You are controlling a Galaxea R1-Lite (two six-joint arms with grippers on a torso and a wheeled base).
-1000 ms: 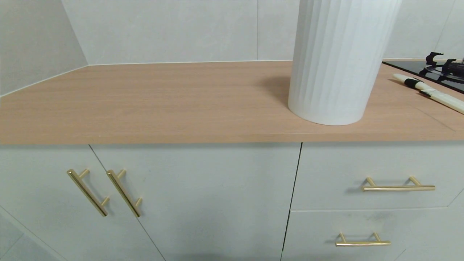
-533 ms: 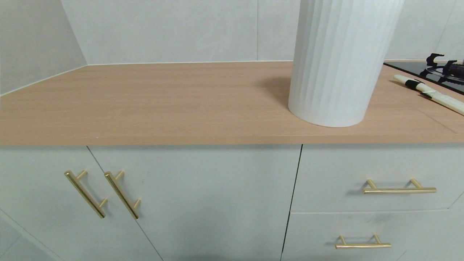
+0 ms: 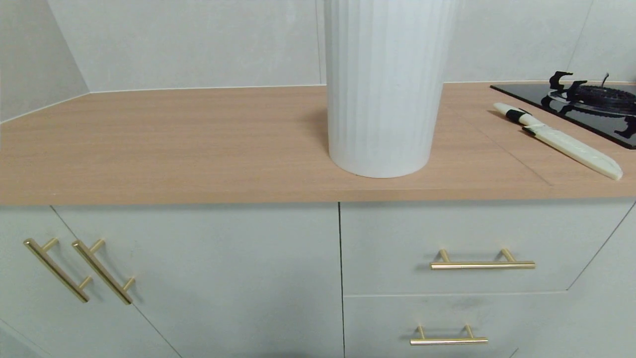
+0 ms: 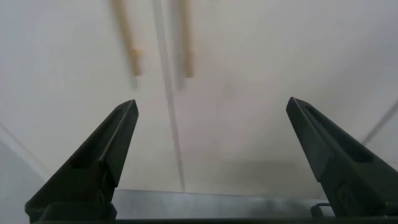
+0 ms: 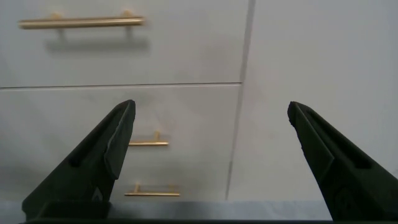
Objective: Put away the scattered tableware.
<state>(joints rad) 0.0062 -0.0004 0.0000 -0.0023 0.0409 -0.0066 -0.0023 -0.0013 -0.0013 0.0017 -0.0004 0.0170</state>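
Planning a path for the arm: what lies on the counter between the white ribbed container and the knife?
In the head view only bare countertop lies between the white ribbed container and the knife, crossed by a thin seam.

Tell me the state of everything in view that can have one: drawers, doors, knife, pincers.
White ribbed container: upright on the countertop.
Knife: lying flat on the countertop, beside the stove.
Upper drawer: shut.
Lower drawer: shut.
Cabinet doors: shut.
Left pincer: open, empty.
Right pincer: open, empty.
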